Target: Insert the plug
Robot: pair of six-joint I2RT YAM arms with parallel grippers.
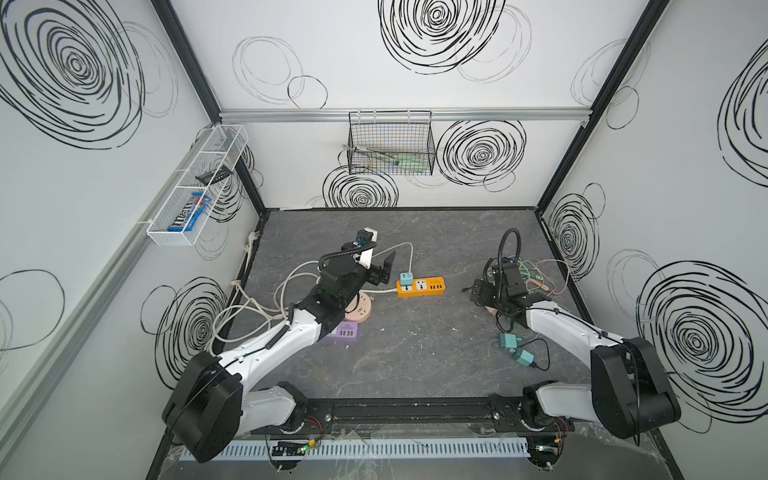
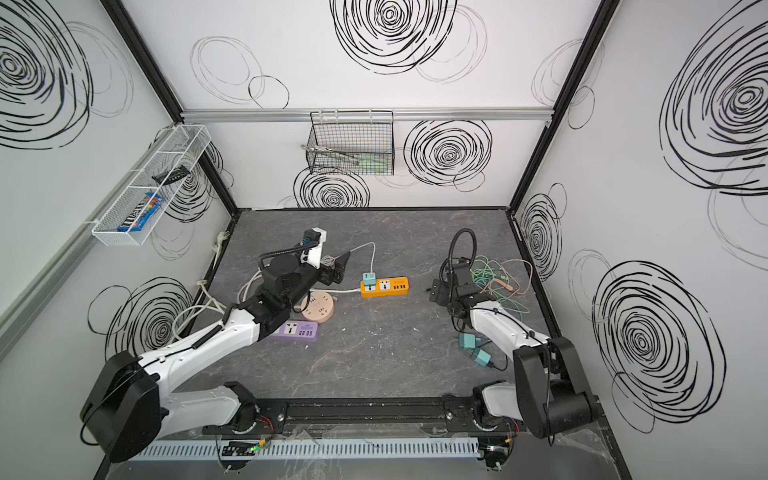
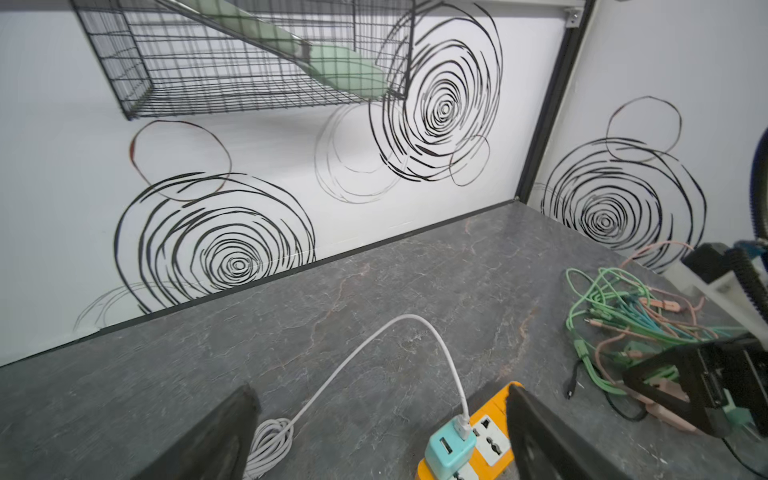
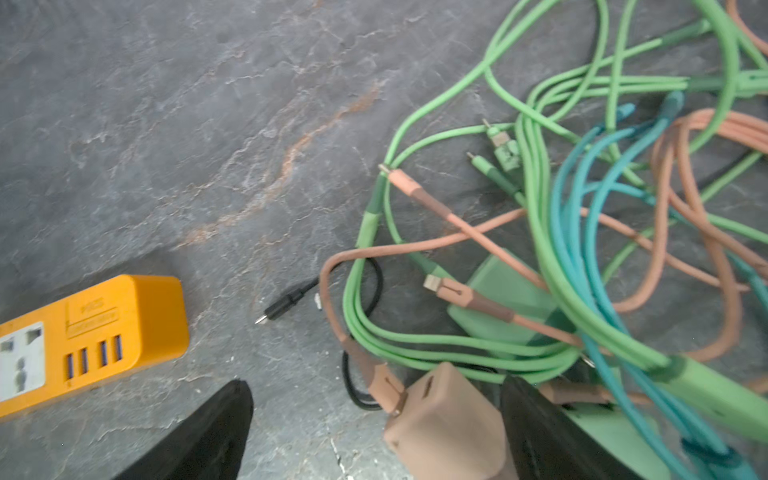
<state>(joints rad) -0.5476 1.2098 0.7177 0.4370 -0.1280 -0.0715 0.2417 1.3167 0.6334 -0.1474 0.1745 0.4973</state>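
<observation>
Left end effector (image 1: 382, 272) gapes above veined grey tabletop (image 1: 415, 353).

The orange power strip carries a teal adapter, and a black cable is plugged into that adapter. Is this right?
Not fully: the cable is white, not black. The left wrist view shows it plugged into the teal adapter, which the orange power strip carries.

Bright, even, diffuse light fills both top views. Soft shadows lie on the table (image 1: 415, 365) beneath my 2 arms. Wide-angle lenses stretch the picture edges. In the wrist views my left tool (image 3: 380, 395) and right tool (image 4: 376, 384) are dark and blurred; the orange power strip (image 4: 124, 324) beside my right tool looks soft.
</observation>
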